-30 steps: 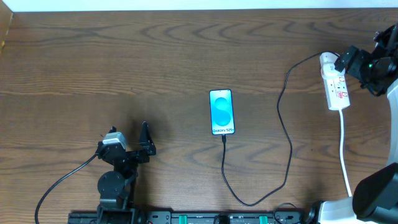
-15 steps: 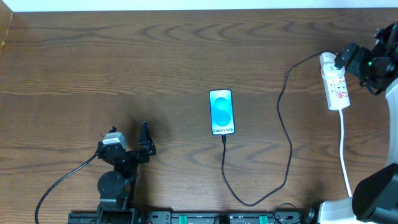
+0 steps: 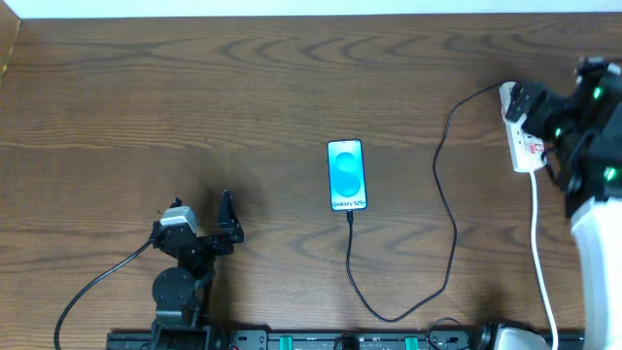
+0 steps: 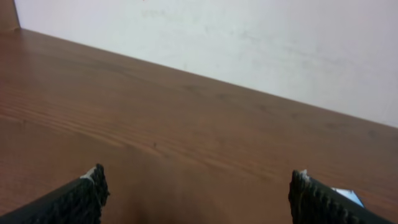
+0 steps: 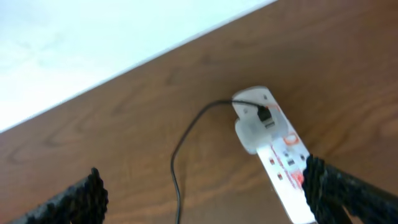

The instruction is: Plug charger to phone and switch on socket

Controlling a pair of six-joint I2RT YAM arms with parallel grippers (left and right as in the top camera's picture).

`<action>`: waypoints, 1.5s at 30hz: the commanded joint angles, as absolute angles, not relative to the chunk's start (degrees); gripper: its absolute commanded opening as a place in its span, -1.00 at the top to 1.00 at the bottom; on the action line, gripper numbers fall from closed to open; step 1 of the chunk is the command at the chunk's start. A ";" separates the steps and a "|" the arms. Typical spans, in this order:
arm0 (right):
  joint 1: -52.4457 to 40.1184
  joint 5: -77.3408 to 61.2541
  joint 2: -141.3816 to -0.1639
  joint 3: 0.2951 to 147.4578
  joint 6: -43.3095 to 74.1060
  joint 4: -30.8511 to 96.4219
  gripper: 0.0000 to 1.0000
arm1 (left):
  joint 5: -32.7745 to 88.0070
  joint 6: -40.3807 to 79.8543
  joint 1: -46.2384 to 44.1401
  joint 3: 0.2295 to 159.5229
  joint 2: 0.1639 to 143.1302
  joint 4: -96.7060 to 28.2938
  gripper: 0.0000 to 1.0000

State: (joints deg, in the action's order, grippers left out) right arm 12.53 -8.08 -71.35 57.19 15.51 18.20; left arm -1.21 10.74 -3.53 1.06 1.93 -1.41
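Note:
The phone (image 3: 348, 175) lies flat mid-table, blue screen up. The black charger cable (image 3: 449, 224) has its tip at the phone's near end, loops along the front and runs up to a white plug (image 5: 250, 127) in the socket. The socket (image 3: 530, 151), a white power strip with red marks, lies at the far right and also shows in the right wrist view (image 5: 283, 165). My right gripper (image 3: 520, 102) is open above the strip's far end, its right finger over the strip. My left gripper (image 3: 228, 219) is open and empty at the front left.
The strip's white cord (image 3: 539, 243) runs down the right side toward the front edge. A pale wall (image 4: 249, 37) stands behind the table's far edge. A black rail (image 3: 292, 340) lines the front edge.
My right arm has swung inward and down over the power strip, now covering more of it. The phone, cable and left arm have not moved.

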 commanded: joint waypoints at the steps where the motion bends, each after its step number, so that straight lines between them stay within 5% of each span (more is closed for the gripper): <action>1: 12.03 -7.88 -64.77 48.86 15.86 13.08 -0.99 | -2.17 11.29 -3.29 0.23 1.34 -4.05 -0.87; 8: 12.01 -6.96 -51.99 34.68 15.84 2.31 -0.99 | -2.20 11.27 -3.29 0.23 1.34 -4.05 -0.87; 21: 11.99 -6.11 -29.67 19.29 9.78 1.39 -0.98 | -2.20 11.29 -3.29 0.23 1.34 -4.05 -0.87; 31: 11.99 -6.13 -13.30 1.17 8.73 -14.22 -0.99 | -2.20 11.29 -3.29 0.23 1.34 -4.05 -0.87; 45: 11.94 -6.31 -0.27 0.30 0.12 -2.48 -0.99 | -2.20 11.27 -3.29 0.23 1.34 -4.05 -0.87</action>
